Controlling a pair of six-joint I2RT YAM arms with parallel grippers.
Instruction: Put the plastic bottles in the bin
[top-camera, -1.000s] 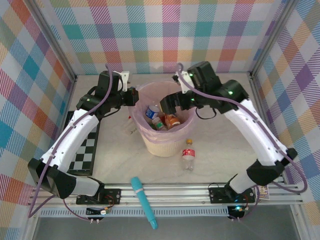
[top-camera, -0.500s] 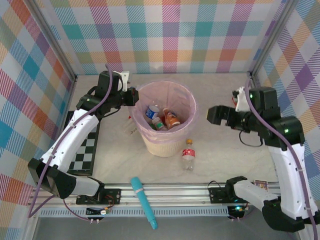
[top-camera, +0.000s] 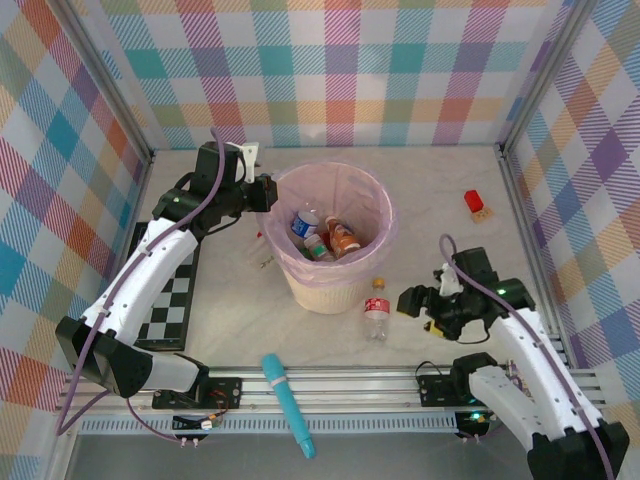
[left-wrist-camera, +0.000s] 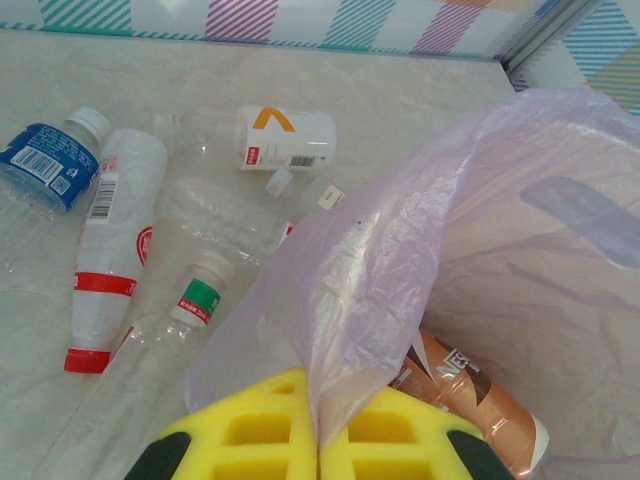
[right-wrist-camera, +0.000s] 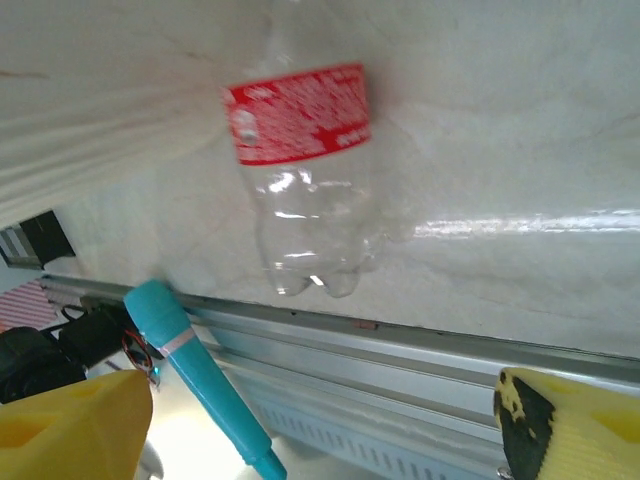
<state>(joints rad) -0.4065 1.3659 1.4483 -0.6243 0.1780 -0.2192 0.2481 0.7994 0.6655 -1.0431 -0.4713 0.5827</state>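
The bin (top-camera: 330, 288) stands mid-table, lined with a pink bag (left-wrist-camera: 480, 230); a blue-labelled bottle (top-camera: 304, 222) and an orange-brown one (top-camera: 344, 238) lie inside. My left gripper (top-camera: 266, 192) sits at its left rim, pads (left-wrist-camera: 250, 435) shut on a fold of the bag. A red-labelled bottle (top-camera: 376, 312) lies just in front of the bin. My right gripper (top-camera: 412, 300) hangs open just right of it, apart from it; the same bottle (right-wrist-camera: 300, 170) lies ahead of its wide-spread fingers (right-wrist-camera: 70, 430). Several more bottles (left-wrist-camera: 110, 250) lie left of the bin.
A teal stick (top-camera: 288, 403) lies across the near rail, also seen as the teal stick (right-wrist-camera: 195, 375) beside the metal rail (right-wrist-camera: 420, 350). A small red block (top-camera: 474, 203) sits at the far right. A checkerboard (top-camera: 165, 295) lies under the left arm.
My right arm has swung from over the bin out to the right, then down to the near side beside the loose bottle. The left arm has not moved.
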